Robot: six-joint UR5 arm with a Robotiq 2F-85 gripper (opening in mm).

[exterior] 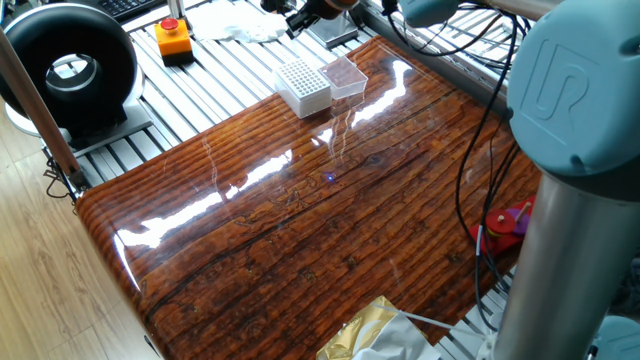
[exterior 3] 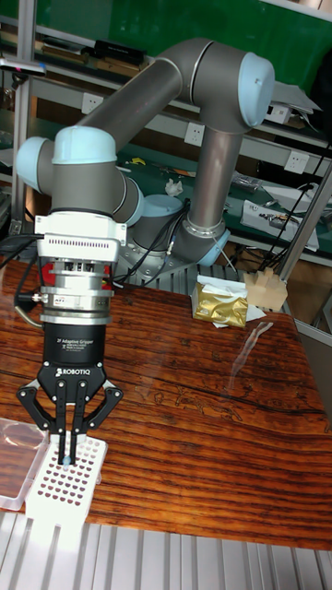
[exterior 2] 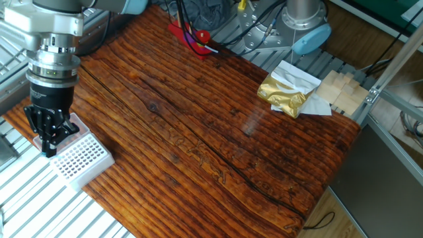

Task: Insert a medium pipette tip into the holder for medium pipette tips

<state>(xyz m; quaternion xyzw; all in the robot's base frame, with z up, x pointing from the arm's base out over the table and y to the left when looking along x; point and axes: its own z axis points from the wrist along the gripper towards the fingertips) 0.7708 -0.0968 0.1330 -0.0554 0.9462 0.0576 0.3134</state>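
Observation:
The holder for medium pipette tips [exterior: 303, 86] [exterior 2: 80, 157] [exterior 3: 65, 484] is a white block with a grid of holes, at the edge of the wooden table. My gripper [exterior 3: 66, 450] [exterior 2: 49, 149] points down at a slant over the holder's corner next to the clear box, fingers pressed together. In the tall fixed view a thin pale sliver, the medium pipette tip [exterior 3: 66, 459], sticks out below the fingertips, just above the hole grid. In one fixed view only the gripper's [exterior: 301, 14] lower part shows at the top edge, and the tip is too small to make out.
A clear plastic box [exterior: 345, 75] [exterior 3: 17, 452] lies against the holder. Beyond the table stand an orange button box [exterior: 173, 37] and a black round device [exterior: 68, 70]. A gold foil bag [exterior 2: 284, 92], wooden blocks [exterior 2: 340, 89] and a red object with black cables are at the far side.

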